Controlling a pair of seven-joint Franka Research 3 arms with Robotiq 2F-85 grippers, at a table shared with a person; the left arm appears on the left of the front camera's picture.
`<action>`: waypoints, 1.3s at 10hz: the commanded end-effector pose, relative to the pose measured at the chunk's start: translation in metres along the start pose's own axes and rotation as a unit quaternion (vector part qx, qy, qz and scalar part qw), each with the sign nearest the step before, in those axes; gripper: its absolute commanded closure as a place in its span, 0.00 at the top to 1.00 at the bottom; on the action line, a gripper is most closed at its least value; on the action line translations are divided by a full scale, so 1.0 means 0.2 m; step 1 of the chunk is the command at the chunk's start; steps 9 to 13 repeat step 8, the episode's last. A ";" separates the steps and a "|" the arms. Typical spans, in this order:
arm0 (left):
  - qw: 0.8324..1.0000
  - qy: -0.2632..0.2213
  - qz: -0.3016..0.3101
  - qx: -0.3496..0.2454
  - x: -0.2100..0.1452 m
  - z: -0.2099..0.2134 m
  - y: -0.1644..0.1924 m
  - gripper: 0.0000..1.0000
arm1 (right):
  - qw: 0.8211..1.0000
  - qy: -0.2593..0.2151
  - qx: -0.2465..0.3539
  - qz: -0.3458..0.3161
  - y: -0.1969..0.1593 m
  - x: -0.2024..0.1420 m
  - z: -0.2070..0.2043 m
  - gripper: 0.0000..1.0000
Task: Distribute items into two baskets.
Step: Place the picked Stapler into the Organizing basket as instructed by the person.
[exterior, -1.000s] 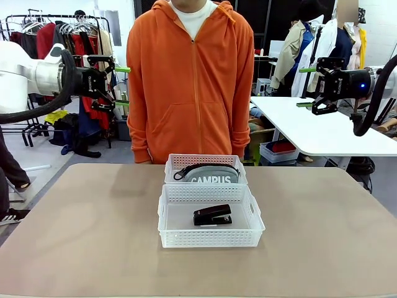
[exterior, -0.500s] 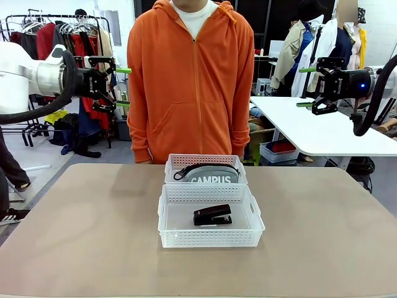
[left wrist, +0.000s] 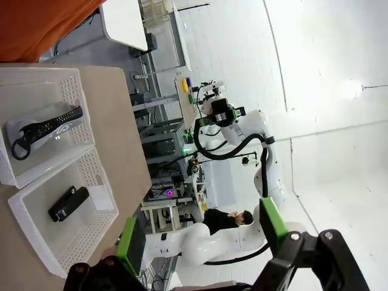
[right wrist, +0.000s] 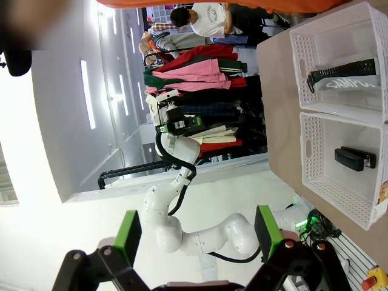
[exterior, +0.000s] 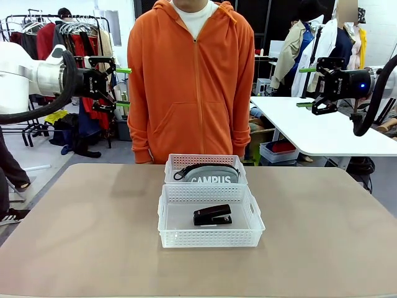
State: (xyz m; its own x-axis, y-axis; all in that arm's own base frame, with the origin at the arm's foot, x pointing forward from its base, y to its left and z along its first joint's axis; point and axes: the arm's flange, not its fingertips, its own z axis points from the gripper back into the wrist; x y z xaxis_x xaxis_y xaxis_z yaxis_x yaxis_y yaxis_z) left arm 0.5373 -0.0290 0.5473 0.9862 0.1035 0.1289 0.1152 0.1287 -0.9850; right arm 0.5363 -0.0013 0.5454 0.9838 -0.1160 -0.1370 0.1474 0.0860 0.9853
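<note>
**Both items binned, arms up and clear**

Two white lattice baskets mid-table, touching end to end, long sides across the table. Far basket [exterior: 205, 162], nearer the person, holding the grey CAMPUS pouch [exterior: 209, 175] w/ black strap looped over its top. Near basket [exterior: 210, 217], looking the larger of the two, holding the black stapler [exterior: 213, 215] roughly at centre, flat on the floor of the basket; small white label under/beside it. One item per basket.

Left gripper [exterior: 122, 86] raised well above the table at pic left, pointing toward the middle, jaws spread wide, green pads apart, nothing between them. Right gripper [exterior: 306, 87] likewise high at pic right, pointing inward, jaws wide apart, empty. Both well clear of baskets.

Left wrist view: green pads [left wrist: 128, 240] at bottom edge, wide gap; pouch [left wrist: 43, 128] and stapler [left wrist: 68, 204] in their separate baskets at left, seen sideways. Right wrist view: same, pads [right wrist: 128, 234] wide apart; pouch [right wrist: 342, 76] in upper basket, stapler [right wrist: 353, 158] in lower one.

Person in orange hoodie [exterior: 191, 77] standing at far edge of table [exterior: 93, 236], just behind the far basket; hands out of sight. Clothes rack [exterior: 56, 37] behind at left, white table [exterior: 322, 133] behind at right.
</note>
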 end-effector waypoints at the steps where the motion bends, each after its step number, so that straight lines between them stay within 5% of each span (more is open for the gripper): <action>1: 1.000 0.000 0.001 0.000 0.00 0.00 -0.01 1.00 | 1.000 0.000 0.000 0.005 0.02 0.00 0.00 1.00; 13: 1.000 0.000 0.001 0.000 0.00 0.00 -0.01 1.00 | 1.000 0.000 0.000 0.005 0.02 0.00 0.00 1.00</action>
